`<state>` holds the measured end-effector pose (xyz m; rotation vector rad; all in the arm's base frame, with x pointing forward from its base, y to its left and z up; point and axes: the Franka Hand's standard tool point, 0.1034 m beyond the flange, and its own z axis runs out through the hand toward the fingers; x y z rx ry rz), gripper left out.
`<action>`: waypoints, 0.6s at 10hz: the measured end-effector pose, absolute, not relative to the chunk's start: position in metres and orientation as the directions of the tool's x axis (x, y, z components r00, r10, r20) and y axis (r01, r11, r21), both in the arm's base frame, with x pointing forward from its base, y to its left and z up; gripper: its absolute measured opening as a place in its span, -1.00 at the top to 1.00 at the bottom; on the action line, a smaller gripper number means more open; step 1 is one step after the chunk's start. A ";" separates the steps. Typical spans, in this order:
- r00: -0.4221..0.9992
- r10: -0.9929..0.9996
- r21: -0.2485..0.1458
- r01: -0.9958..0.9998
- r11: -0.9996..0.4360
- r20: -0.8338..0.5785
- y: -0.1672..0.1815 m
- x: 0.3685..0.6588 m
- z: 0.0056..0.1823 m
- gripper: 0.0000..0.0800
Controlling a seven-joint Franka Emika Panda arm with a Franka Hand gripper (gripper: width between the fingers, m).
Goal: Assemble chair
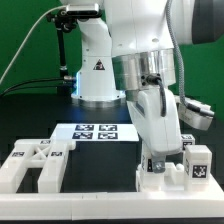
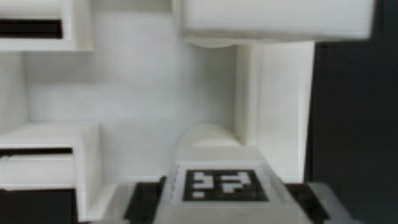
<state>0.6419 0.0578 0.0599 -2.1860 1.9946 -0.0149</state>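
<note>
The chair lies in loose matte white pieces along the front of the table. My gripper (image 1: pixel 158 160) hangs low over a flat slab (image 1: pixel 172 182) at the exterior view's right. In the wrist view a narrow white block (image 2: pixel 221 158) with a black-and-white tag sits between the dark fingers (image 2: pixel 153 197), which press against both its sides; the gripper (image 2: pixel 233 197) is shut on it. In the exterior view the hand partly hides that block. A tagged upright piece (image 1: pixel 197 161) stands just right of the hand. A blocky frame piece (image 1: pixel 38 165) lies at the front left.
The marker board (image 1: pixel 95 133) lies flat in the middle, in front of the robot base (image 1: pixel 98 80). In the wrist view white slabs (image 2: pixel 50 150) and a rounded bar (image 2: pixel 249 22) crowd round the held block; the dark table (image 2: pixel 359 120) shows along one side.
</note>
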 end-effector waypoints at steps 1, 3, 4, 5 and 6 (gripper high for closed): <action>0.328 -0.940 -0.135 -0.939 -0.315 -0.092 0.055 0.642 0.063 0.32; 0.637 -0.767 -0.134 -0.768 -0.626 -0.072 0.052 0.640 0.067 -0.34; 0.693 -0.718 -0.137 -0.718 -0.682 -0.060 0.051 0.640 0.067 -0.54; 0.744 -0.666 -0.139 -0.666 -0.733 -0.050 0.050 0.640 0.066 -0.54; 0.789 -0.613 -0.142 -0.612 -0.778 -0.040 0.050 0.640 0.066 -0.60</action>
